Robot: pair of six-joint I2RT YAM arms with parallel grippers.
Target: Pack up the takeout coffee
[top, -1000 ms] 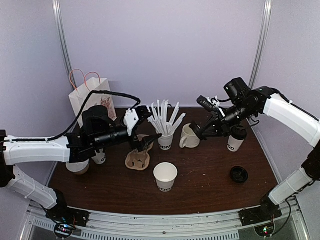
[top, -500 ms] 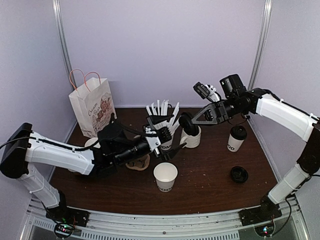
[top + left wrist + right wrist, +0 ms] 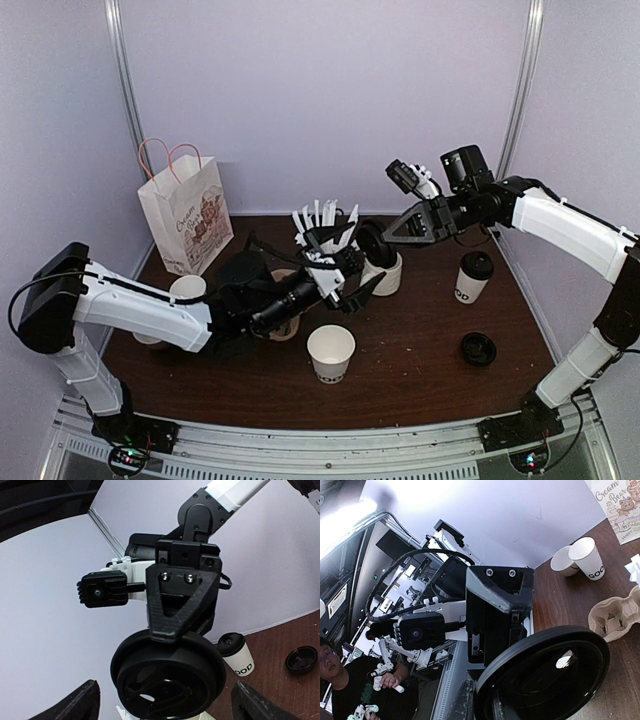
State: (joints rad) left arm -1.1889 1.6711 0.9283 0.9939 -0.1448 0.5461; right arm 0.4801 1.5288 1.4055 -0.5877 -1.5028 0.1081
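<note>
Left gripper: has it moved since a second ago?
Yes. The left gripper has swung right, away from the paper bag and up to the mug.

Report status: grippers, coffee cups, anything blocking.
Left gripper open, empty. Right gripper shut on black lid, airborne. Right-side cup lidded, front cup uncapped. Left arm overhangs carrier.

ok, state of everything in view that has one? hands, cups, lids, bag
left hand: open, empty
right hand: shut on black lid, held in the air by the cream mug
lidded cup: upright, lid on
open cup: upright, no lid
loose lid: lying flat, on no cup
paper bag: standing upright
cup carrier: visible slots empty
</note>
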